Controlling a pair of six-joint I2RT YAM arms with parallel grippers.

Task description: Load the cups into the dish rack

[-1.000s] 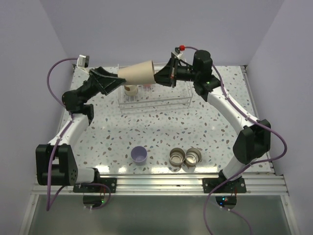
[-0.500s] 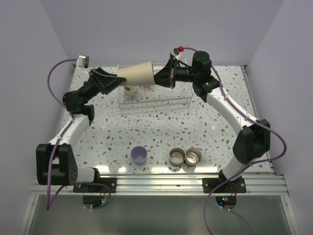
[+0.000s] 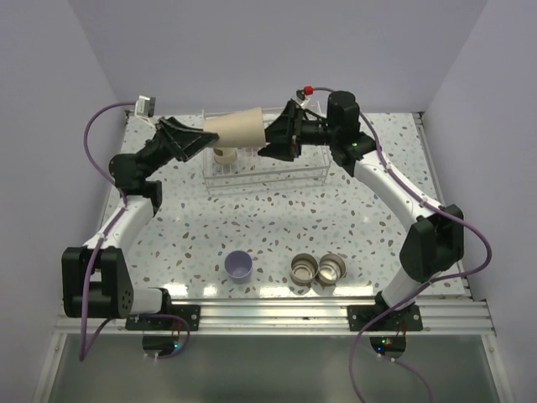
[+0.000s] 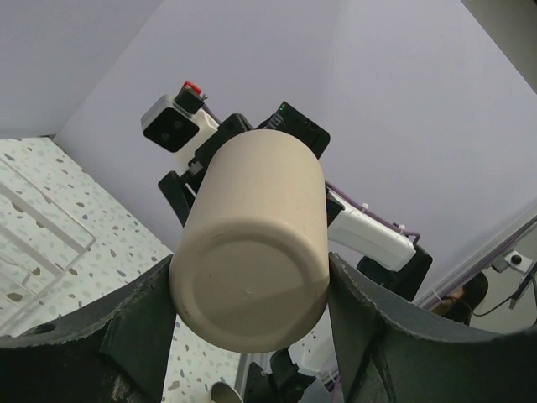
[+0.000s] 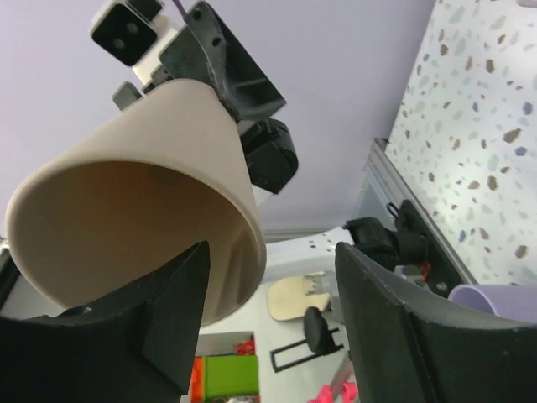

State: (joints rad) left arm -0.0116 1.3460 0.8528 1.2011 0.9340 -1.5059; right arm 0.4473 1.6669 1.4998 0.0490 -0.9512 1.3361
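A large beige cup (image 3: 235, 128) hangs on its side above the dish rack (image 3: 285, 172). My left gripper (image 3: 200, 141) is shut on its base, and in the left wrist view both fingers press the sides of the cup (image 4: 252, 252). My right gripper (image 3: 270, 138) is at the cup's mouth and stands open. In the right wrist view the cup's rim (image 5: 252, 235) sits loose between the spread fingers (image 5: 394, 319). One tan-based cup (image 3: 223, 154) stands in the rack's left end. A lavender cup (image 3: 239, 265) and two steel cups (image 3: 304, 270) (image 3: 332, 269) stand near the front edge.
The rack has clear see-through walls and stands at the back middle of the speckled table (image 3: 277, 218). A small reddish thing (image 3: 250, 151) shows inside the rack beside the tan-based cup. Both arms reach inward over the rack.
My left gripper has closed on the beige cup's base. My right gripper, which was shut on the rim, has opened. The cup has barely moved.
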